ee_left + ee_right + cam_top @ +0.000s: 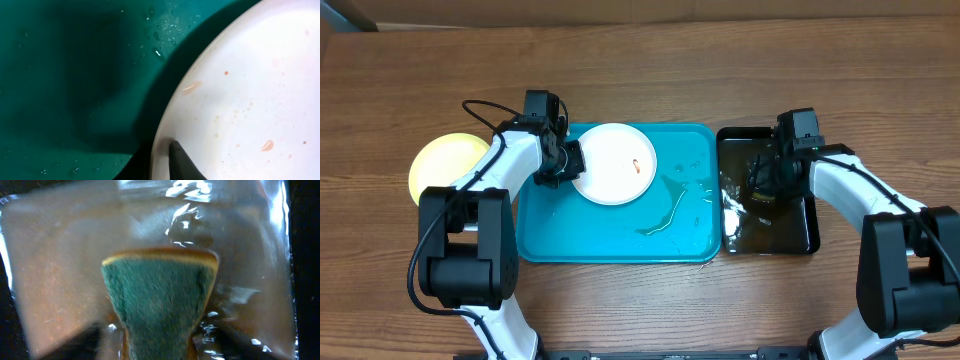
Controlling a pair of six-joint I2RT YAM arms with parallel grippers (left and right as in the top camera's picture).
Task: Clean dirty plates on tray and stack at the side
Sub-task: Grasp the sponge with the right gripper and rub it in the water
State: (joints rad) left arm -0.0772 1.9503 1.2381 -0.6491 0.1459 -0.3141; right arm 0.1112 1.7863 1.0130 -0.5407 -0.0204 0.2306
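While your left gripper [570, 165] pinches the smeared white plate [610, 170] on the tray [580, 235], your right gripper [765, 190] is open over a sponge [160, 305] right of the tray; a yellow plate [440, 160] lies left, probably done.

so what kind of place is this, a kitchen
Probably a lab dishwashing setup, not a kitchen: a wooden table, a wet turquoise tray, a smeared white plate, and a black tray of water with a sponge.
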